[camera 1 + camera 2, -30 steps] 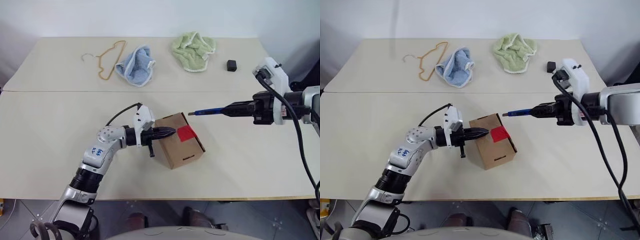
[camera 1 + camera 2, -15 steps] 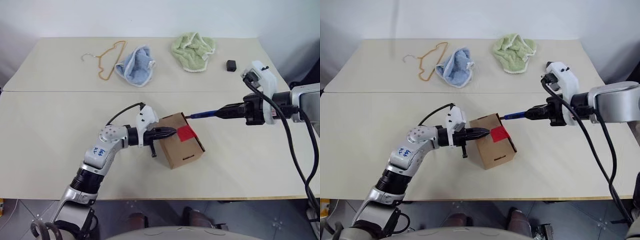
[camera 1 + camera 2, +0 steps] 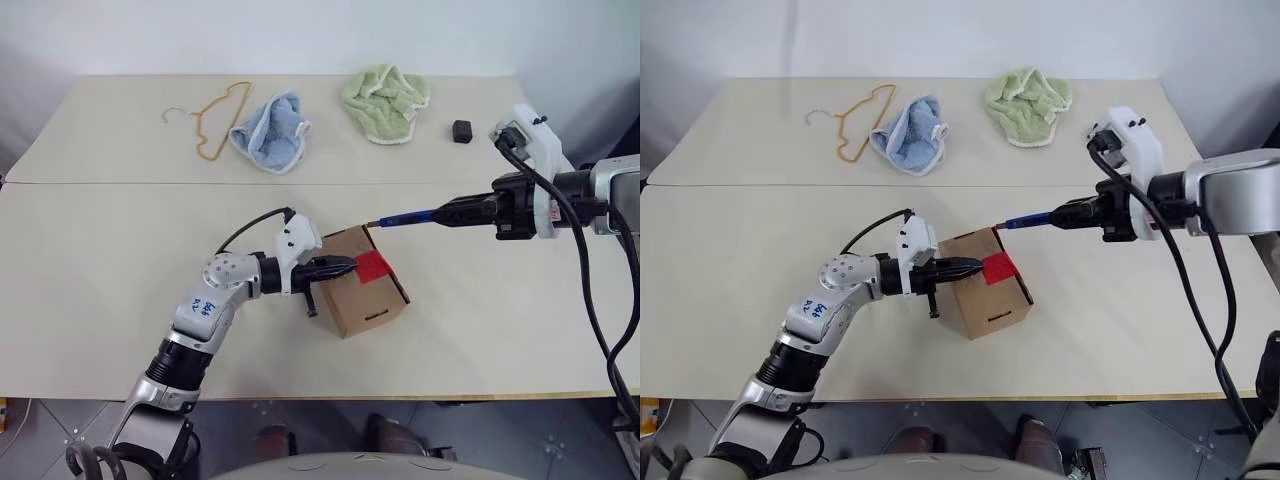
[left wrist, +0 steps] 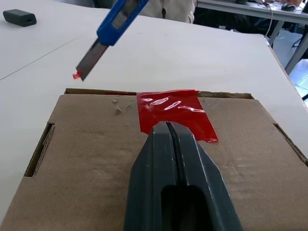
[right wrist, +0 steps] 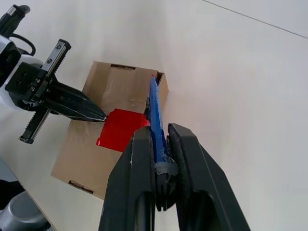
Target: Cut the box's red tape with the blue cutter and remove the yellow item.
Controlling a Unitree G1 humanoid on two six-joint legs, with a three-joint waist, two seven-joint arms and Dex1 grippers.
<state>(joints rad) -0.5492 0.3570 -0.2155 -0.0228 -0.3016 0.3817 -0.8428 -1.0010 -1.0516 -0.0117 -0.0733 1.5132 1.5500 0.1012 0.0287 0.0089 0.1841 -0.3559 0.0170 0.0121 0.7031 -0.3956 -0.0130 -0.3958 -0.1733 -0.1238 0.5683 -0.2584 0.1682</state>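
A: Where is the box (image 3: 364,283), and can you see inside it?
B: It sits on the worktop (image 3: 90,260) towards the near edge, about midway between the side edges. Its flaps lie flat and shut, so whatever it holds is hidden. The red tape (image 4: 174,112) lies across its top, reaching the box's right edge.

A: What is the left gripper (image 3: 348,266) doing?
B: Its fingers (image 4: 178,173) are pressed together with no gap, and the tips rest on the box top right at the near end of the tape. They grip nothing.

A: And the blue cutter (image 3: 410,216)?
B: The right gripper (image 5: 157,139) has its fingers clamped on the cutter's handle. The blade (image 4: 88,60) sticks out beyond the blue body, with a red fleck at its tip, and hangs in the air just past the box's right edge, clear of the cardboard.

A: Anything else on the worktop?
B: Along the far edge lie an orange-tan hanger (image 3: 215,118), a light blue cloth (image 3: 271,132), a green cloth (image 3: 387,101) and a small black cube (image 3: 462,131), all well apart from the box.
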